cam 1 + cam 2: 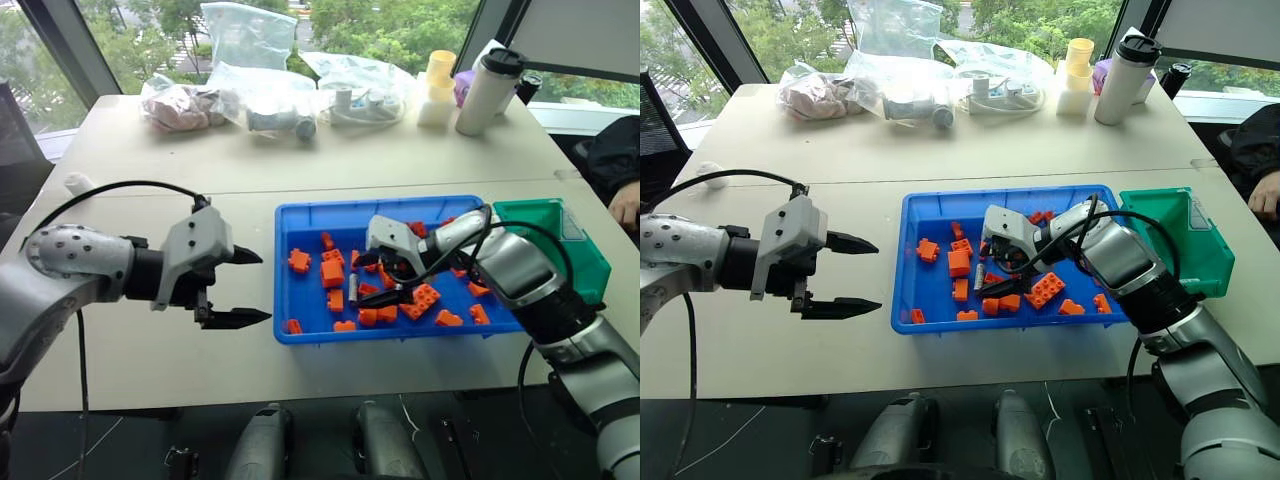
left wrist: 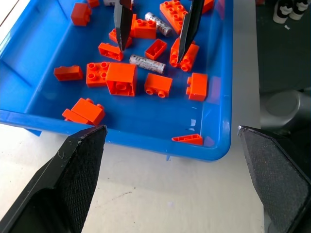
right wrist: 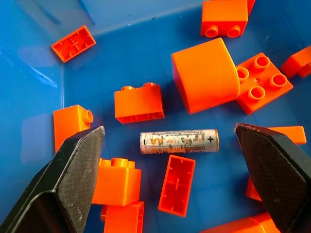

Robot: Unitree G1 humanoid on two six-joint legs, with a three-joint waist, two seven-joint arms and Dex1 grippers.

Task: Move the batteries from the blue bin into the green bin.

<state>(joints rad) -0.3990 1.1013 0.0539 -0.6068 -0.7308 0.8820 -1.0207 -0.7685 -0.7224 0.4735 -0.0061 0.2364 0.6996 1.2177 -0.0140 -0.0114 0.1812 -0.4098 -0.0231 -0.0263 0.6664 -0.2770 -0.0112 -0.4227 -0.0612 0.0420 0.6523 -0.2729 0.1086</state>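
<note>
At the left, the left gripper (image 1: 250, 288) hovers above the bare beige tabletop (image 1: 150, 170) just beside the near-left rim of the wide, shallow bright-blue plastic bin (image 1: 300, 212), its two black fingers spread wide with nothing between them. Inside the blue bin lie scattered orange plastic building bricks (image 1: 332, 272) and small silver-grey cylindrical batteries; the left wrist view shows two of them, one battery (image 2: 147, 61) lying among the bricks and a second battery (image 2: 159, 24) farther in. The right gripper (image 1: 390, 280) reaches down into the middle of the blue bin with its jaws wide open, straddling the AA battery (image 3: 179, 141), which lies flat on the blue floor between the fingers, untouched. To the right, touching the blue bin's far-right corner, stands the smaller, deeper teal-green plastic bin (image 1: 585, 262).
</note>
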